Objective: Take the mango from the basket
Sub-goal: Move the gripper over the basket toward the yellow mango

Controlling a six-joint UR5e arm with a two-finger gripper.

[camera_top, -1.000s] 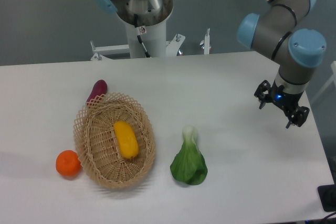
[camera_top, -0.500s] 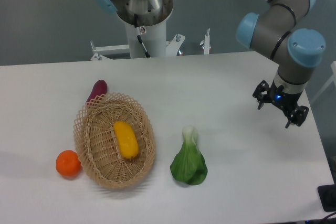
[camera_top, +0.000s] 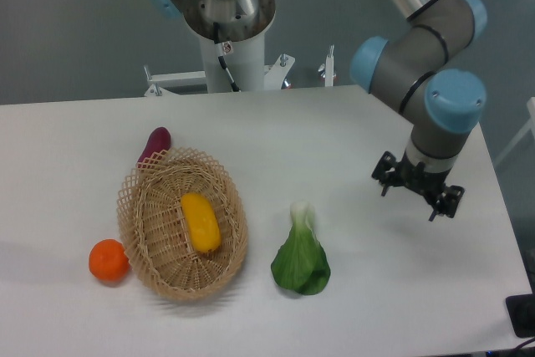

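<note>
Arm shifts left toward basket; approach under way, no contact yet.

Hand [camera_top: 416,196] now sits further left and lower in frame vs 0.5 s ago, at right-centre above the desk [camera_top: 351,135], fingers apart, nothing held. Mango [camera_top: 201,221] unmoved, lying lengthwise in centre of basket [camera_top: 138,206], lower left of frame. Orange fruit [camera_top: 109,261] touches basket's lower-left rim; purple veg [camera_top: 155,144] at its upper rim; leafy green [camera_top: 301,258] lies btwn hand and basket. Judgement: early reach phase; most of the travel to the mango remains.

A robotics lab — pedestal-mounted arm [camera_top: 418,64], bare white table [camera_top: 276,135], grey floor.
</note>
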